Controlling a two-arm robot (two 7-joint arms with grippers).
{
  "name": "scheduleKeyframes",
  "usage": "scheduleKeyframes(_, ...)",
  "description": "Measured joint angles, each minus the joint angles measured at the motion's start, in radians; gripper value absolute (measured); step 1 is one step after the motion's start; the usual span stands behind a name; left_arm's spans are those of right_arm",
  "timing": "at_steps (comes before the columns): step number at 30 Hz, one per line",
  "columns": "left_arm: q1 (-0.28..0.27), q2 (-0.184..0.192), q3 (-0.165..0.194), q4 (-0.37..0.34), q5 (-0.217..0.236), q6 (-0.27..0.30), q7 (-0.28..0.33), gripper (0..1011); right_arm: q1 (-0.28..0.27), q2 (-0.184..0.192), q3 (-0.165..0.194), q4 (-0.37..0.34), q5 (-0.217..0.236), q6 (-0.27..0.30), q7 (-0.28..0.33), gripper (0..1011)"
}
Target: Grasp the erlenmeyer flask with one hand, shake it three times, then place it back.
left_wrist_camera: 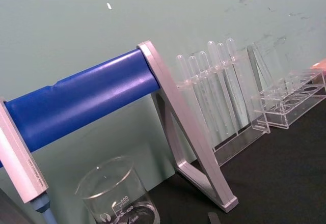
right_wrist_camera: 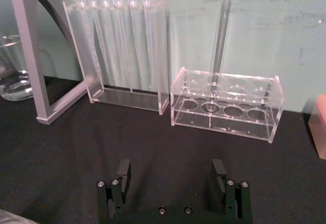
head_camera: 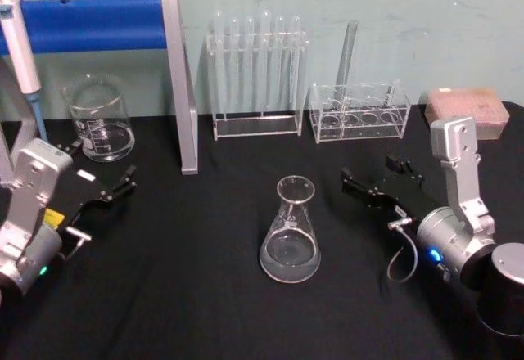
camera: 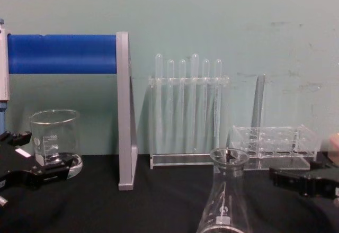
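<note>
Approaching the clear glass conical erlenmeyer flask [head_camera: 290,233] on the black counter [head_camera: 205,294], the released right gripper [head_camera: 378,182] should straddle its narrow neck squarely; the left gripper [head_camera: 115,190] waits released.

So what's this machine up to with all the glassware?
Nothing is being handled yet. The erlenmeyer flask stands upright and untouched in the middle of the black table. The right tool sits open just to the flask's right, pointed toward it but apart from it. The left tool rests open on the other side, near the beaker. Test tube racks stand along the back wall.
</note>
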Motion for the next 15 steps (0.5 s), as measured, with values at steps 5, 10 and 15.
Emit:
scheduleKeyframes(5, 0.0, 0.0, 0.0, 0.0, 0.0, 0.0, 0.0, 1001, 0.004, -0.013, 0.006, 0.02, -0.009, 0.012, -0.002, 1003)
scheduleKeyframes(10, 0.0, 0.0, 0.0, 0.0, 0.0, 0.0, 0.0, 1001, -0.005, -0.016, 0.015, 0.015, -0.017, 0.027, 0.0, 1003)
scheduleKeyframes(15, 0.0, 0.0, 0.0, 0.0, 0.0, 0.0, 0.0, 1001, -0.004, -0.015, 0.015, 0.015, -0.017, 0.027, 0.001, 1003)
